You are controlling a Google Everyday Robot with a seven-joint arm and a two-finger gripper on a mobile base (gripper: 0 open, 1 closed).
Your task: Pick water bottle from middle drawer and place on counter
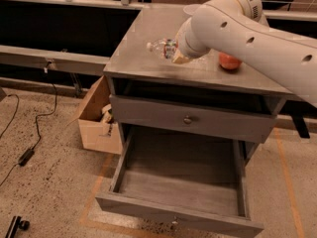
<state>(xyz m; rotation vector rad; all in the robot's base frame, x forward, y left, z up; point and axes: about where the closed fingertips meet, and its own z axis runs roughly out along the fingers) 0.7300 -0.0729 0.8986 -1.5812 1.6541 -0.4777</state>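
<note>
The water bottle (160, 46) is clear, with a red-and-dark label, and lies on its side. It sticks out to the left of my gripper (174, 54), which is opening and letting it go just over the counter (134, 53), left of centre. My white arm (247, 33) reaches in from the right and hides most of the gripper. The middle drawer (148, 209), the cabinet's lowest, is pulled fully out below, and nothing shows inside it.
A red-orange round object (229, 61) sits on the counter just right of the gripper. A pale bowl (190, 8) stands at the back, partly hidden by the arm. The upper drawer (148, 114) is closed. An open cardboard box (96, 118) stands left of the cabinet. Cables (29, 148) lie on the floor.
</note>
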